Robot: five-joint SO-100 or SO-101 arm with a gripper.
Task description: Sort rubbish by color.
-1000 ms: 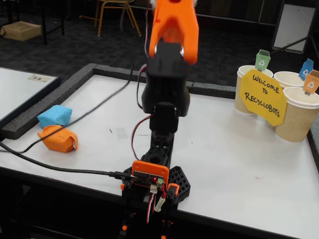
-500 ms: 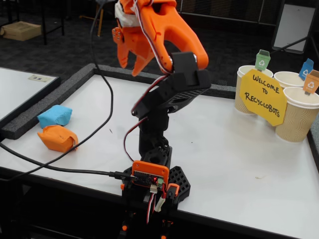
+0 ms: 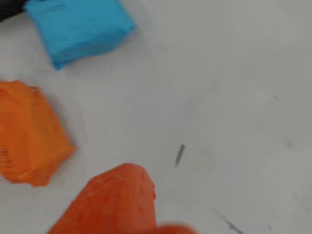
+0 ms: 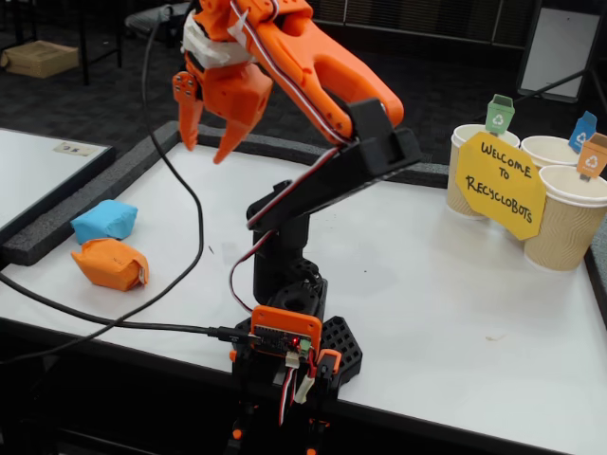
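The arm has swung left in the fixed view, so the empty, spread-fingered gripper (image 4: 207,144) now hangs high above the surface (image 4: 446,284), with the blue wad (image 4: 103,220) and orange wad (image 4: 112,264) close together below-left.

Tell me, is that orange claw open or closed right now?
Open. In the fixed view the tool hangs above the table with its two pointed fingers spread apart and nothing between them.

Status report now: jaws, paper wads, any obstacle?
Gripper open, empty, high above table. Blue wad and orange wad close together, near table's left edge. Black cable lies close by.
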